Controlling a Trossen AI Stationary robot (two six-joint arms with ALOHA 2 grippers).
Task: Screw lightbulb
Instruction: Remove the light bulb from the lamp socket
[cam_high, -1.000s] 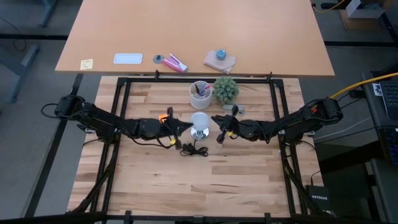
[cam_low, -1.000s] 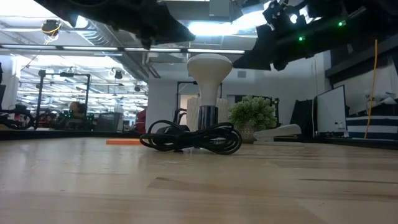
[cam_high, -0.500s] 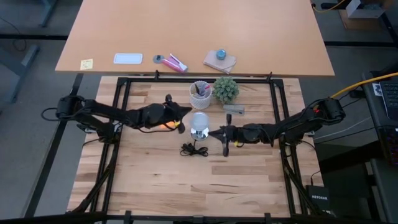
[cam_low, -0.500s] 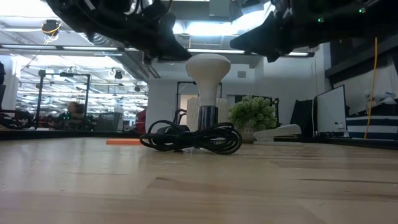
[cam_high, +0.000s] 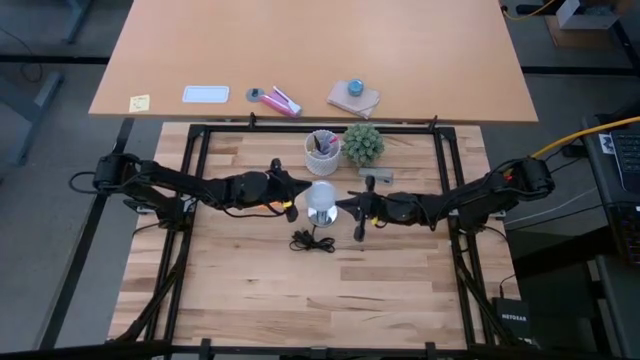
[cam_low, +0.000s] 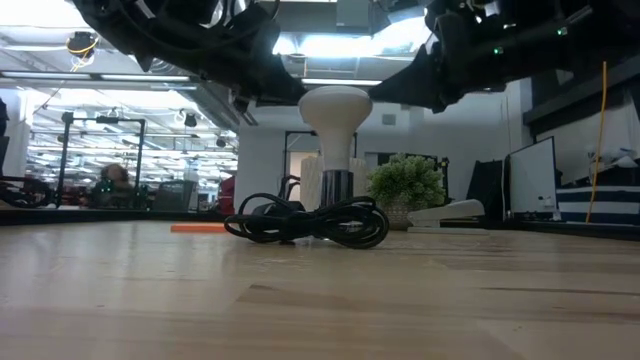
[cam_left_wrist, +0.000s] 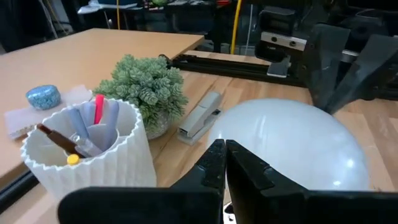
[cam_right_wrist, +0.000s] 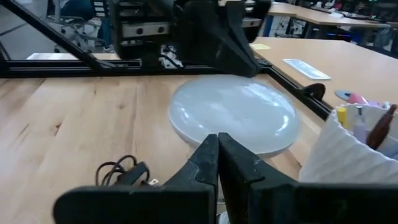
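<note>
We see the small frosted white lightbulb (cam_high: 321, 197) standing upright at the middle of the pale wooden slatted desk (cam_high: 320, 290), dome up, its grey-silver screw base seated in a shiny round metal socket (cam_low: 335, 187). The socket's black cord (cam_low: 310, 220) lies bundled in a loose coil on the desk just in front of it.

Our left gripper (cam_high: 290, 196) reaches in from the left and sits just beside the bulb's dome, raised above the desk; in its wrist view the two dark fingers (cam_left_wrist: 239, 171) are pressed together, so the jaws are clenched on nothing, with the dome (cam_left_wrist: 289, 146) right ahead of them. Our right gripper (cam_high: 351, 205) comes in from the opposite side, also just beside the dome; its fingers (cam_right_wrist: 214, 163) likewise lie closed against each other and empty, the bulb (cam_right_wrist: 233, 118) close in front.

Behind the bulb stand a white ribbed cup of pens (cam_high: 321, 148) and a small green potted plant (cam_high: 364, 143), side by side. A flat grey stapler-like bar (cam_high: 376, 176) lies near the plant.
</note>
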